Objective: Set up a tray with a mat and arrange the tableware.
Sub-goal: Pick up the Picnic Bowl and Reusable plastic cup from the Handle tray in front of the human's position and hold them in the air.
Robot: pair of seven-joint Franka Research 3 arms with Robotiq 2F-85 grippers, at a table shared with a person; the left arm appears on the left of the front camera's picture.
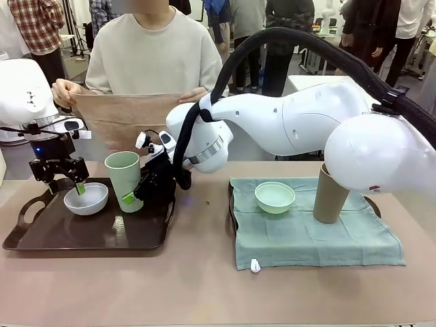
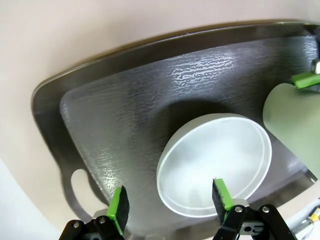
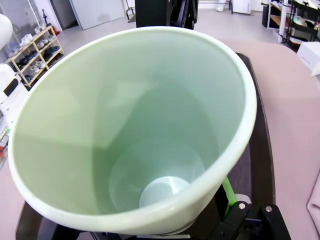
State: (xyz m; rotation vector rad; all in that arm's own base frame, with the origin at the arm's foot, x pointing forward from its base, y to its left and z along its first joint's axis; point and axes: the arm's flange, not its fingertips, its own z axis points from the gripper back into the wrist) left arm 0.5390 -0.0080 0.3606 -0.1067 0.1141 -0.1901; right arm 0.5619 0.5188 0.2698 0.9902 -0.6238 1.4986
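Two grippers work at the bare tray: the left gripper hangs open astride the rim of the white bowl on the tray's left half, probably to clear it for the mat a person holds behind the tray. The right gripper, spread wide, brackets the green tumbler mid-tray; it stands upright, mouth up, long axis vertical.

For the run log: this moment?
left gripper open over small white plastic bowl; right gripper open at tall pale-green plastic tumbler; both on dark tray

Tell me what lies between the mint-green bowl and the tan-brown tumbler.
Only bare mat between the mint-green bowl and tan-brown tumbler, per the front view.
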